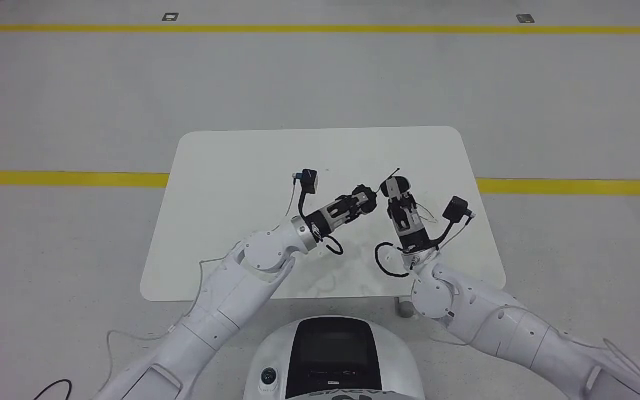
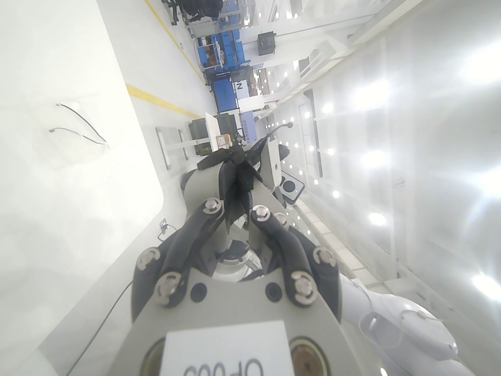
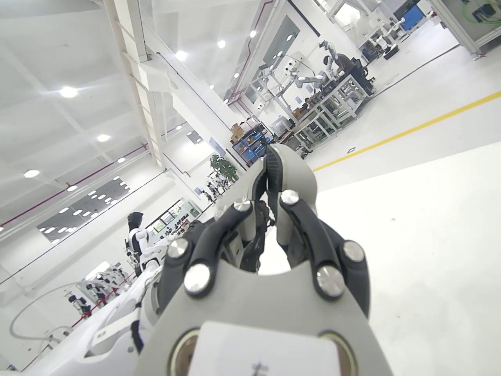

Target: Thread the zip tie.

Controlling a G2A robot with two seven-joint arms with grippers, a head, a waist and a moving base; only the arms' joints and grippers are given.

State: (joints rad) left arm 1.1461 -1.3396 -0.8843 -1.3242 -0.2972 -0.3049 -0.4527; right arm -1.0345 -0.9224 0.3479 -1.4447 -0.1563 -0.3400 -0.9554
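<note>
Left hand (image 1: 367, 194) and right hand (image 1: 391, 187), both pinched shut, meet above the table (image 1: 230, 200), zip tie (image 1: 393, 175) apparently in the right, left's catch unclear, and threading looks unfinished.

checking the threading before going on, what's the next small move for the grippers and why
Probably a slight nudge of the right gripper toward the left gripper. Both are shut, tip to tip above the table, and the zip tie has its thin tail sticking out free from the right gripper, so it doesn't look threaded yet. Its head is hidden.
</note>
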